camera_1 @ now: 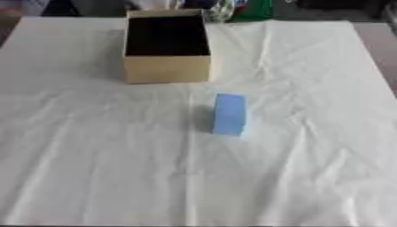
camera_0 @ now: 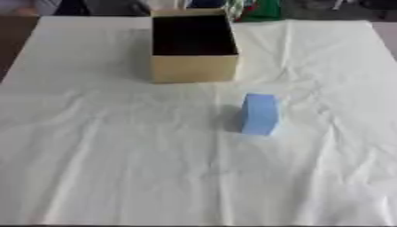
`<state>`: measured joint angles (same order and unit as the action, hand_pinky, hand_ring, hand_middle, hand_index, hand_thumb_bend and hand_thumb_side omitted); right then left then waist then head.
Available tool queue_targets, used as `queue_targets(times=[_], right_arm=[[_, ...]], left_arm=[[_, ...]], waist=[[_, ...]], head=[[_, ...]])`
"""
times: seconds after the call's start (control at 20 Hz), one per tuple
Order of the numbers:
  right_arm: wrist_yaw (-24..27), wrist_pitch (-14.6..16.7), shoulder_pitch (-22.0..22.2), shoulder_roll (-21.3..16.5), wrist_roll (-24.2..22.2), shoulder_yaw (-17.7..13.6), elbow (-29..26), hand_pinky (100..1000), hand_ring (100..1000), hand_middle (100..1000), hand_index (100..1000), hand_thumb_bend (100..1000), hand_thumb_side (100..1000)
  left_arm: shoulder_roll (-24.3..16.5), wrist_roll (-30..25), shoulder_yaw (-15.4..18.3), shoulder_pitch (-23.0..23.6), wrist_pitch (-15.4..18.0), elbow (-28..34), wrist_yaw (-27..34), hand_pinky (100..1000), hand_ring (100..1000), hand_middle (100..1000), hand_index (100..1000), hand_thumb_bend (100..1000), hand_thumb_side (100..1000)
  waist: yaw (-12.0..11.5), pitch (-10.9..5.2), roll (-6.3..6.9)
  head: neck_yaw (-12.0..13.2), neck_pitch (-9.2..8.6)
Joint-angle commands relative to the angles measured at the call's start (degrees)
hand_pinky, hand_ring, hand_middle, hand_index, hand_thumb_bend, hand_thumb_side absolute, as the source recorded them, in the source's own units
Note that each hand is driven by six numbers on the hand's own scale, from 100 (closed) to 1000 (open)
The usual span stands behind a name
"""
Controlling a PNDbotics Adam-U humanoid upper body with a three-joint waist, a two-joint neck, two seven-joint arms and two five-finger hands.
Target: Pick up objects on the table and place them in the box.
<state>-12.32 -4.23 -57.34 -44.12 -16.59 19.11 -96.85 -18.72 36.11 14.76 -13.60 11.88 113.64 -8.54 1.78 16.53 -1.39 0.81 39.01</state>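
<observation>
White cloth (camera_0: 116, 168) covers the whole table from the near edge at 6 o'clock all the way to the far edge. It is wrinkled, with long soft folds running across it and one straight crease going up the middle.

Nothing else sits on the near part of the cloth. Neither robot hand shows in either view, so whether the hands are open wide, curled, or holding something cannot be told.

A little past the middle, just toward 3 o'clock, stands a blue block (camera_0: 258, 113). It is light blue, like the sky. It has flat sides and square corners, and it is taller than it is wide. It stands upright on the cloth with a small dark shadow on its left side. Nothing touches it.

Farther away, toward 12 o'clock, sits the box (camera_0: 193, 68). It is made of tan cardboard and its top is open. The inside looks dark, and what is in it cannot be seen. The block and the box are apart, with bare cloth between them.

Past the far edge of the table are some dark things and a green thing (camera_0: 263, 9).
</observation>
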Motion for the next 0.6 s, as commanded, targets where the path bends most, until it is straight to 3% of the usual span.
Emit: queue_targets(times=[0.05, 0.4, 0.6], right_arm=[[-1.6, -0.7, -4.2, -1.8, -5.4, 3.5, 4.1, 797, 801, 835, 888, 100, 400], [-1.9, -0.6, -10.6, 0.6, -16.6, 8.7, 10.3, 806, 819, 842, 890, 195, 518], [-1.8, -0.4, -11.3, 0.9, -18.1, 8.7, 10.9, 806, 819, 842, 890, 195, 518]], left_arm=[[-1.7, -0.3, 0.0, -0.1, 0.0, 1.0, 0.2, 726, 566, 537, 802, 399, 154], [-1.8, -0.4, -0.1, 0.2, -0.1, 1.0, 0.3, 725, 566, 537, 802, 399, 152], [-1.8, -0.4, 0.0, 0.2, -0.1, 1.0, 0.2, 725, 566, 537, 802, 399, 152]], waist=[[0.1, -2.20, -0.82], [0.3, -2.53, -0.86], [0.3, -2.55, -0.84]], head=[[0.0, 0.57], [0.2, 0.66], [0.2, 0.67]])
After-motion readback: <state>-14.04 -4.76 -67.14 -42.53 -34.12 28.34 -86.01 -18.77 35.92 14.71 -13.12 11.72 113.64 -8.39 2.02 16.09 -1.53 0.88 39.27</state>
